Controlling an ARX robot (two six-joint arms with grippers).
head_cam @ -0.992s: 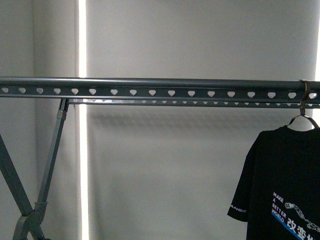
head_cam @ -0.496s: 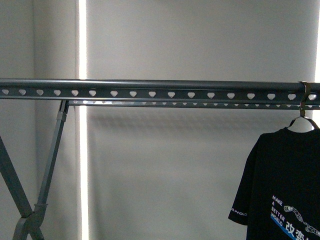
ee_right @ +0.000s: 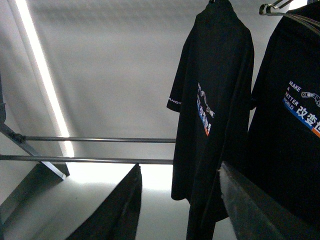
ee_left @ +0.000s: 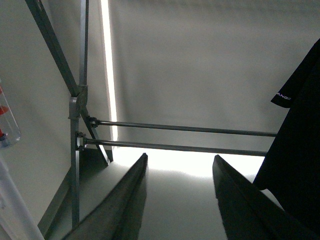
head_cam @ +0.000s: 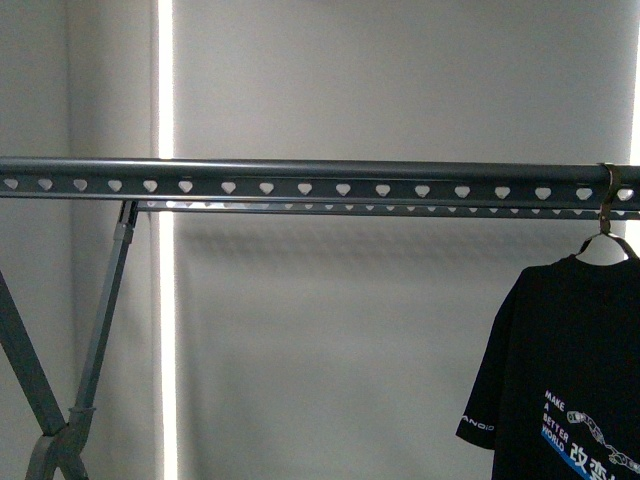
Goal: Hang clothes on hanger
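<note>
The black T-shirt (head_cam: 575,370), lettered "MAKE A BETTER WORLD", hangs from the rail (head_cam: 300,180). Left gripper (ee_left: 180,200) and right gripper (ee_right: 180,210): jaws wide, empty.

I see rack rail (head_cam: 300,180): dark grey metal, row of pale heart-shaped holes along its face. Crossed legs (head_cam: 60,400): same grey. T-shirt (head_cam: 570,370): black, white "MAKE A BETTER WORLD" lettering, blue stripe under it, small white arm graphic, white word on sleeve hem. Second black T-shirt (ee_right: 212,100) in right wrist view: same print, blue and orange stripe. Wall (head_cam: 380,350): pale grey, bright white vertical light strip (head_cam: 165,300).
</note>
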